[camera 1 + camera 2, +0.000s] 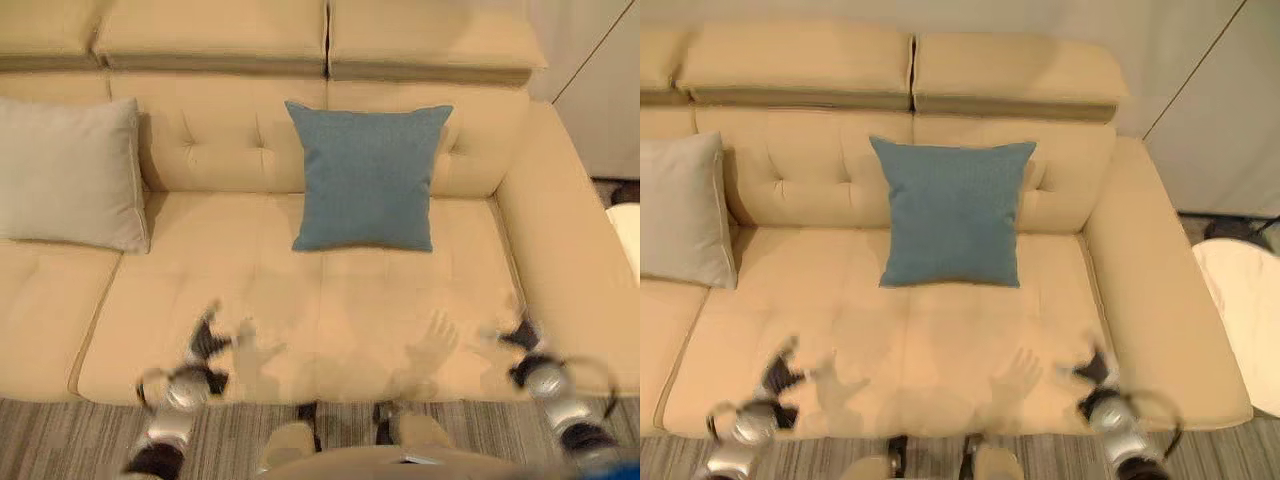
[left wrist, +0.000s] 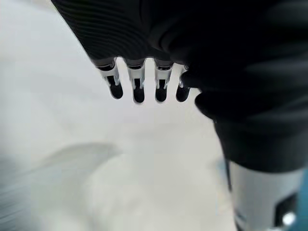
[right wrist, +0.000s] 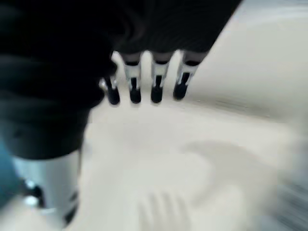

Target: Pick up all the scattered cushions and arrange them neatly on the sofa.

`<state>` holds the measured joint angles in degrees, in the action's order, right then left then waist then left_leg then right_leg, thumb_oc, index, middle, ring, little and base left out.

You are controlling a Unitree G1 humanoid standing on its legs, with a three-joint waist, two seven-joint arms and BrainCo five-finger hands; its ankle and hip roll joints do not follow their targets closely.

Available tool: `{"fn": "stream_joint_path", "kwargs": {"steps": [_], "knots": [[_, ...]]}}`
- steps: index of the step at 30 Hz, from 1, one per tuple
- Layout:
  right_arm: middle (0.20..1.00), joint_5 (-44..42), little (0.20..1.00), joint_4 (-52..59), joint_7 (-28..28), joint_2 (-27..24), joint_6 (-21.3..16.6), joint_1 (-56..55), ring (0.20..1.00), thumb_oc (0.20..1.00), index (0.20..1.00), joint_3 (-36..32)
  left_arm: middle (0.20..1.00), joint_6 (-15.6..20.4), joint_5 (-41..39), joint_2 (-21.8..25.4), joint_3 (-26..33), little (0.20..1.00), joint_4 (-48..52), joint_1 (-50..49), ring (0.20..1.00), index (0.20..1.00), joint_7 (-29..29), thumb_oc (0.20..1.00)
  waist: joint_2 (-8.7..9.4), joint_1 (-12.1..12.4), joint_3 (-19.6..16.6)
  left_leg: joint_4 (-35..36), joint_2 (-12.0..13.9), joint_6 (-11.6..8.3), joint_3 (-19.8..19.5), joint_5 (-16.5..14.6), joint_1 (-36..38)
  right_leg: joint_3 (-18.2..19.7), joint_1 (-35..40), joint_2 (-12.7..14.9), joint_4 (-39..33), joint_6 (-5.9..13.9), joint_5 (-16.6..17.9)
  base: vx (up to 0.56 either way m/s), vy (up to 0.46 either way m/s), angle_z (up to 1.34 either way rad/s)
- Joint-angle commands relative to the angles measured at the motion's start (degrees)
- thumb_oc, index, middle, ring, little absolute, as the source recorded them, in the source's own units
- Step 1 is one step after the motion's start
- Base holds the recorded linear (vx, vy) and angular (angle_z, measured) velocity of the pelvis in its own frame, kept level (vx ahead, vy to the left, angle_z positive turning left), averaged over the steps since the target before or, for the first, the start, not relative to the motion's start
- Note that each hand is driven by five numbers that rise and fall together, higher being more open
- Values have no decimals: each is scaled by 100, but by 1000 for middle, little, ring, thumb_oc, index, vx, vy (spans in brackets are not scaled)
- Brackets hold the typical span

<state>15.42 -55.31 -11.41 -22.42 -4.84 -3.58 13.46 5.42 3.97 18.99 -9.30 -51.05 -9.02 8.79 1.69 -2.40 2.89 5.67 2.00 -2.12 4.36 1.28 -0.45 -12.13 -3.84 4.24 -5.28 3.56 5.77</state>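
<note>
1. Both arms hang low over the front edge of the sofa (image 1: 560, 250) seat. The left robot hand (image 1: 207, 340) sits at one front corner and the right robot hand (image 1: 522, 336) at the other, with bare seat between them.
2. Finger state: in each wrist view the fingers stand out in a straight row, relaxed and spread, with nothing in them. Both are open-handed and empty.
3. The key relation is this: the blue cushion (image 1: 367, 176) lies ahead of both hands, up against the backrest and well apart from either. It stands between the two arms, a touch nearer the right hand's side, so neither has a clear claim.
4. Its look: a square, teal-blue, plump cushion, standing upright on one edge and leaning back on the tufted backrest, corners crisp.
5. The grey cushion (image 1: 70, 172) lies ahead of the left robot hand and further out to its left. It is larger, pale, and also propped against the backrest.
6. Judgement: both cushions on view already rest on the sofa. No loose cushion is visible near the hands, so the arranging looks close to finished.
</note>
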Motion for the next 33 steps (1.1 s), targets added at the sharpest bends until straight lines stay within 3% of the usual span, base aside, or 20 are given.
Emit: {"fn": "stream_joint_path", "kwargs": {"steps": [1,2,9,15,18,21,23,24,25,27,29,33], "knots": [[1000,296,1000,-175,44,-169,29,359,1000,1000,1000,43,1000,35,386,205,-28,1000,-24,406,1000,1000,4,1000,60,25,207,-67,-104,-87,312,-314,177,102,211,166,355,550,-523,16,58,-14],[1000,309,1000,-680,58,-16,99,294,1000,1000,1000,59,1000,-31,419,65,-91,1000,-405,388,1000,1000,-24,1000,65,41,154,-67,-122,-51,316,-383,333,126,333,165,375,559,-551,24,62,-16],[1000,165,1000,-1293,25,206,198,108,1000,1000,1000,-26,1000,-117,577,-145,-162,1000,-1119,335,1000,1000,-17,1000,86,68,56,-68,-191,51,346,-523,644,260,557,199,323,610,-517,-9,64,-14],[1000,192,1000,-1242,-36,191,271,413,1000,1000,1000,111,1000,-153,421,-175,-59,1000,-1370,497,1000,1000,62,1000,127,159,261,-67,-281,170,322,-471,496,340,120,342,730,741,-372,-172,81,-27],[1000,159,1000,-1258,-21,272,291,678,1000,1000,1000,274,1000,-176,485,-38,-167,1000,-1438,739,1000,1000,93,1000,60,194,435,-67,-198,228,324,-302,306,305,-85,337,1697,661,-736,-295,38,-8],[1000,100,1000,-1289,-11,331,290,709,1000,1000,1000,268,1000,-206,427,-16,-153,1000,-1459,791,1000,1000,110,1000,60,254,366,-80,-200,251,315,-225,161,398,70,259,2145,599,-1029,-153,-25,-5],[1000,85,1000,-1306,-2,374,292,699,1000,1000,1000,273,1000,-212,416,-26,-146,1000,-1502,787,1000,1000,130,1000,83,307,296,-114,-195,247,336,-184,45,449,172,233,2299,607,-1046,-134,-75,-1],[1000,74,1000,-1292,-6,388,287,686,1000,1000,1000,255,1000,-211,414,-35,-141,1000,-1527,769,1000,1000,147,1000,112,336,269,-144,-193,235,364,-156,-38,488,256,222,2222,629,-1010,-180,-166,-7],[1000,83,1000,-1262,-17,408,305,724,1000,1000,1000,287,1000,-209,355,-56,-114,1000,-1520,751,1000,1000,179,1000,207,436,241,-206,-189,172,407,-47,-231,428,604,181,1652,575,-1243,-183,-197,-8],[1000,79,1000,-1254,-25,407,304,753,1000,1000,1000,369,1000,-214,322,-79,-99,1000,-1547,732,1000,1000,204,1000,240,477,218,-212,-101,82,427,139,-404,410,743,70,1131,470,-1354,-194,-195,-7],[1000,-3,1000,-1270,-62,358,320,834,1000,1000,1000,385,1000,-229,225,-99,-158,1000,-1525,868,1000,1000,221,1000,185,478,365,-240,70,-107,354,543,-827,487,707,-143,769,314,-1387,-345,-189,-10],[1000,-109,1000,-1433,-163,255,356,846,1000,1000,1000,331,1000,-221,146,-152,-323,1000,-1414,1072,1000,1000,220,1000,86,421,585,-348,154,-269,196,746,-1139,351,622,-268,649,200,-1293,-278,-83,47]]}}
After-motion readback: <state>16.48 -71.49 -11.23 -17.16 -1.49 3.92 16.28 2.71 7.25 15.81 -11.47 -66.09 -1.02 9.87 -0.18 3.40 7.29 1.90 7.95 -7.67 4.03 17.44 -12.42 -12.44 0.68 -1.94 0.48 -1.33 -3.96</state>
